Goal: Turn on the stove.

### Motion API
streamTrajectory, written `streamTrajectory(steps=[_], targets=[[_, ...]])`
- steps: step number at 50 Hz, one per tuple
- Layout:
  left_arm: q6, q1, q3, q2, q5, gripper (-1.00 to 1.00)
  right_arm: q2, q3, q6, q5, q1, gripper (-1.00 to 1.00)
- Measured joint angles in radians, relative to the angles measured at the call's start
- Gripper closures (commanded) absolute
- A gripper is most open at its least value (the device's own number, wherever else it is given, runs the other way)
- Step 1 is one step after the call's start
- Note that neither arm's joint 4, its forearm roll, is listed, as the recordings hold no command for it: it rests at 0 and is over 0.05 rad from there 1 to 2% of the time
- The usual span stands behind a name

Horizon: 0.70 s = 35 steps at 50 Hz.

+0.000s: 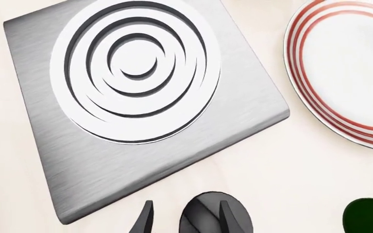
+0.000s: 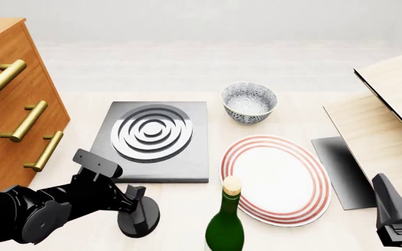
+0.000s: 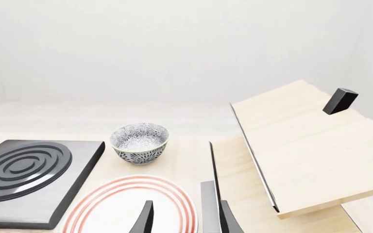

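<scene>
We see our left gripper (image 2: 136, 201) down at the black knob (image 2: 140, 219), just in front of the stove (image 2: 155, 138).

Hotplate (image 2: 187, 151) lies left of centre on the tabletop (image 2: 187, 209). Knob (image 2: 140, 219) just in front of its near edge. Bowl (image 2: 249, 102) behind and right of hotplate. Plate (image 2: 278, 180) right of hotplate; bottle (image 2: 225, 222) at plate's near left edge. Drawer cabinet (image 2: 12, 99) far left.
</scene>
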Motion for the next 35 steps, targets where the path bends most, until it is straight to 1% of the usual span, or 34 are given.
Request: streamTrajectory(steps=[19,35], targets=[[0.018,0.018,0.049,-0.068,0.003,-1.00,0.003,0.000,-0.001,0.003,0.004,-1.00],[0.015,0.011,0.095,-0.121,0.000,-1.00,0.003,0.000,-0.002,0.007,0.006,-1.00]])
